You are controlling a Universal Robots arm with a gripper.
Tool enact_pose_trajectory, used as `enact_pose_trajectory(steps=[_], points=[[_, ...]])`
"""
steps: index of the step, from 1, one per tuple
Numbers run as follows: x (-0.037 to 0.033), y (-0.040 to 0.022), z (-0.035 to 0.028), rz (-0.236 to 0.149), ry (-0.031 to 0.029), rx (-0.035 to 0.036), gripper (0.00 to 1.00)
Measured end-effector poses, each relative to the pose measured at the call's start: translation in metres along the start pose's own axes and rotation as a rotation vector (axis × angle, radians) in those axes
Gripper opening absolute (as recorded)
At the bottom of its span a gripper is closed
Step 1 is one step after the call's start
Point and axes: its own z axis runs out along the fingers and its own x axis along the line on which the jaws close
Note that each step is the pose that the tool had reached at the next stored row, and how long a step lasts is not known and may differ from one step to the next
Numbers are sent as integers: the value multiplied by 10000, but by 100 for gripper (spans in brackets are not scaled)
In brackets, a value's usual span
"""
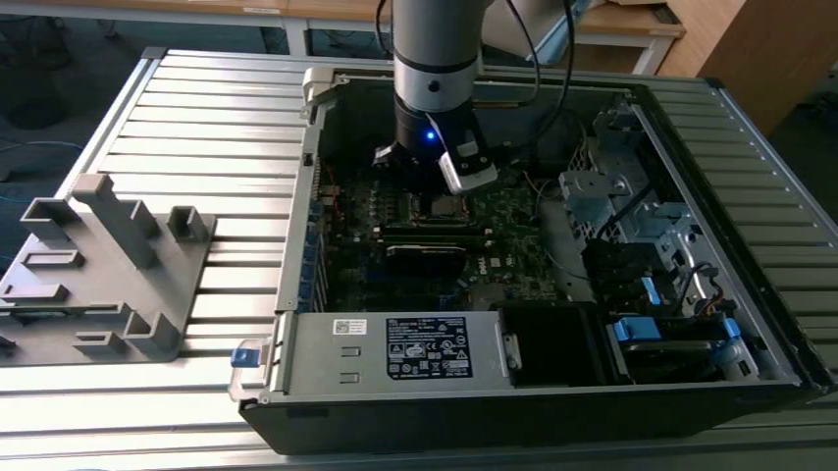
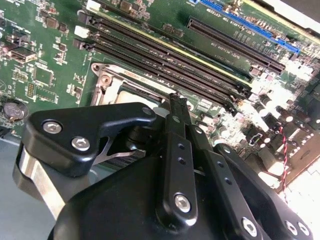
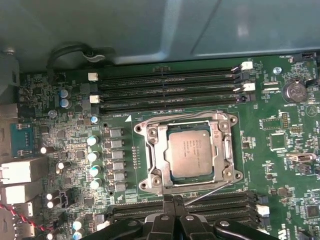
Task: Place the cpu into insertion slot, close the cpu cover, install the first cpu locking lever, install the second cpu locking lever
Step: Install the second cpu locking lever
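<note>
Gripper (image 3: pixel 173 200) clenched, its fingers pressed together and grasping nothing, poised at the socket's edge inside an open computer case (image 1: pixel 733 383) on a slatted desk (image 1: pixel 196 108). The cpu (image 3: pixel 189 150) sits in its slot, the cpu cover (image 3: pixel 227 150) apparently lying closed around it, one thin locking lever (image 3: pixel 210 192) slanting beside the frame.
</note>
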Motion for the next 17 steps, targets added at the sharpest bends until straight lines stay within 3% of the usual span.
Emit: enact_pose_trajectory(steps=[6,12,17], points=[[60,-7,33,-1,0,3,11],[66,-7,37,-1,-2,12,11],[94,-11,78,-1,-2,16,11]])
